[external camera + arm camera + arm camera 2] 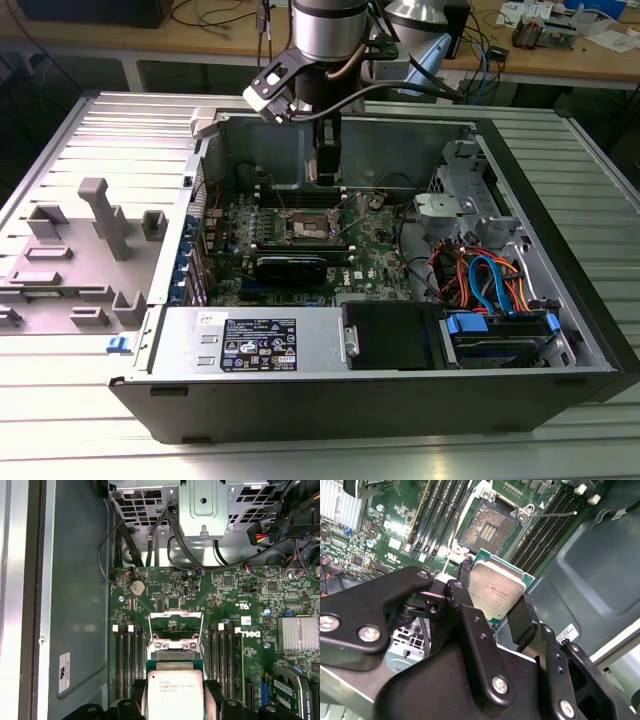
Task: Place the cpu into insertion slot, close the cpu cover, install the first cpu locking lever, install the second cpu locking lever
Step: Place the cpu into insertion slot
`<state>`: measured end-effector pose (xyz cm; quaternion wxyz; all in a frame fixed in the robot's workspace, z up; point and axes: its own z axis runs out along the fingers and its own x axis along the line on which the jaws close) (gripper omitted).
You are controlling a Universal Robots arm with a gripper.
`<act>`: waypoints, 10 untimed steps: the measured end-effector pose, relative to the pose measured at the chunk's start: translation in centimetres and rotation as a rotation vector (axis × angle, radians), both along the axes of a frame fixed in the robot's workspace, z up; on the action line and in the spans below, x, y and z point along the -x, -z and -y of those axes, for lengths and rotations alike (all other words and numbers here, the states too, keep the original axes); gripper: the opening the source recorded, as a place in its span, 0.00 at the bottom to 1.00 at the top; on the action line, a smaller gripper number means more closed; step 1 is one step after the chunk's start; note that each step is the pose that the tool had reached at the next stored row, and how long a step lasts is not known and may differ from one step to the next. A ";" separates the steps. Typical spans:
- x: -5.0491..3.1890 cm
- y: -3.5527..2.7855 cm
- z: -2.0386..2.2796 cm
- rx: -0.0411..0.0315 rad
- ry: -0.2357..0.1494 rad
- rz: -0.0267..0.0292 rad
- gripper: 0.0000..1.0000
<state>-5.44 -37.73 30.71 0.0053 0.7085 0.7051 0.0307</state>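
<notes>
The open case (400,400) lies on its side on the bench, with the green board (380,250) flat in the bottom of it. The arm (325,40) comes down from above, its gripper (327,165) hanging low over the middle of the board.

In the second wrist view the slot (489,526) sits bare, with its square bed of contacts showing and nothing in it. A thin wire lever (555,514) sticks out beside it. In the first wrist view the cover (176,614) looks swung up and open, though I can't judge from here how far back it leans.

The cpu (497,587) is in the gripper (495,592). The two black fingers (520,620) are clamped on opposite edges of it, metal top facing the camera and green border just showing. It hangs above the board, near the slot but clear of it and not yet over the recess, as best I can tell.

I'd call it a light, stiff little plate that won't bend in the grip. The smooth lid would be slippery, so the edges are the right place to hold it, as the fingers do. The delicate part is underneath, I'd say, as are the slot's contacts. It should go in flat and square, with no pressing.
</notes>
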 end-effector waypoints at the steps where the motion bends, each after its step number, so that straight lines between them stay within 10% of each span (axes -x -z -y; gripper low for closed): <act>1: 0.01 0.03 0.00 0.0000 0.000 0.0017 0.55; 10: 0.01 1.24 0.00 0.0004 0.000 0.0209 0.55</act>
